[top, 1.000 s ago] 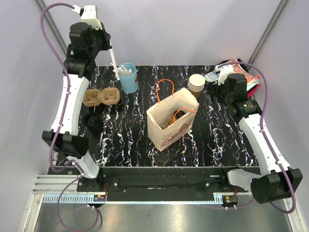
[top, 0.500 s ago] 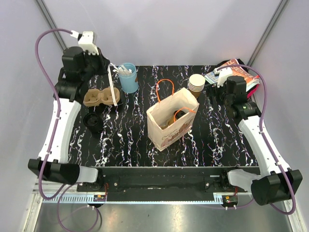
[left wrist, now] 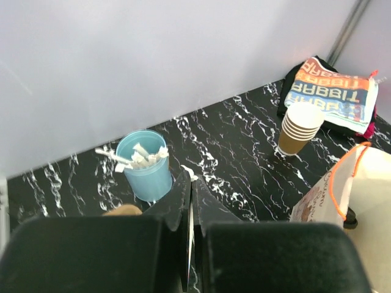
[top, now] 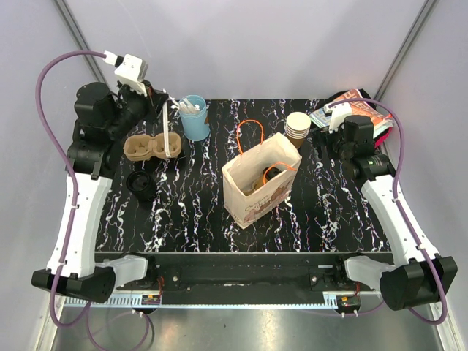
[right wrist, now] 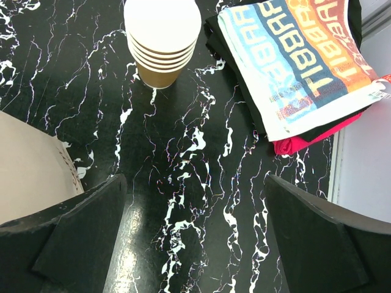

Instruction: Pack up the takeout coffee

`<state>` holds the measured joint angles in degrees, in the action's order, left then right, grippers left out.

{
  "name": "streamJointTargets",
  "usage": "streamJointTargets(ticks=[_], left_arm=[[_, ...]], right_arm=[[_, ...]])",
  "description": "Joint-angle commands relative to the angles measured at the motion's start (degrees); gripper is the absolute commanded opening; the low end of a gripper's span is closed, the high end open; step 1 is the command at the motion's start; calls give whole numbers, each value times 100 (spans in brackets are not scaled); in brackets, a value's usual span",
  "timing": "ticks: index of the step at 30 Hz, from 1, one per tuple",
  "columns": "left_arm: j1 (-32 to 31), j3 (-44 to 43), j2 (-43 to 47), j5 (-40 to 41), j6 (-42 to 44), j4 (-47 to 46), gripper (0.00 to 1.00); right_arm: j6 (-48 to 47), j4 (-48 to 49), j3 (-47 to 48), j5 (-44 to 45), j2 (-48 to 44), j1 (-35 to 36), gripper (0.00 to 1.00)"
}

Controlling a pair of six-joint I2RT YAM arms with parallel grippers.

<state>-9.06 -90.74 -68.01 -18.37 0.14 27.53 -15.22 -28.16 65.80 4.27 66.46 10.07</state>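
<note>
No single brown coffee cup shows clearly; something brown lies inside the open paper bag [top: 257, 196], and I cannot tell what it is. My left gripper [top: 162, 104] is at the far left, shut on a thin white utensil [top: 169, 131] that hangs over the cardboard cup carrier [top: 146, 148]. In the left wrist view the left gripper [left wrist: 190, 183] pinches the white strip [left wrist: 191, 226]. My right gripper [top: 329, 139] is open and empty, beside the stack of nested brown cups [top: 297, 126]. In the right wrist view the right gripper [right wrist: 194, 178] is over bare table.
A light-blue cup with white utensils [top: 194, 117] stands at the back left. A black lid [top: 140, 183] lies near the carrier. Folded printed cloths [top: 355, 106] lie at the back right corner. The bag's orange handles [top: 251, 135] stand up at centre.
My left arm has drawn back toward the front of the table, carrying the white utensil from beside the light-blue cup to above the cup carrier. The right arm shifted only slightly.
</note>
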Motion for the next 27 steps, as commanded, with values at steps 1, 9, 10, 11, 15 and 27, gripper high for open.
streamJointTargets(ticks=[1,9,10,11,15,27], left_arm=[[-271,-585,-37,-290,618,138,0],[-1282,-866,-90,-878,1705,533,0],[-1404,-919,-116,-1053,1839,613,0],[-1440,-1058,-212,-1133,1971,700,0],[-1730,-1253,-310,-1221,3014,1017,0],[-2731,-841,481,-2442,5574,1317,0]], right_arm=[[-104,188,21,-58,8,-31,100],[-218,188,29,12,130,-40,100],[-218,180,29,30,131,-31,100],[-227,180,29,56,148,-31,100],[-279,136,20,74,166,-40,100],[-341,39,47,-67,227,-40,100]])
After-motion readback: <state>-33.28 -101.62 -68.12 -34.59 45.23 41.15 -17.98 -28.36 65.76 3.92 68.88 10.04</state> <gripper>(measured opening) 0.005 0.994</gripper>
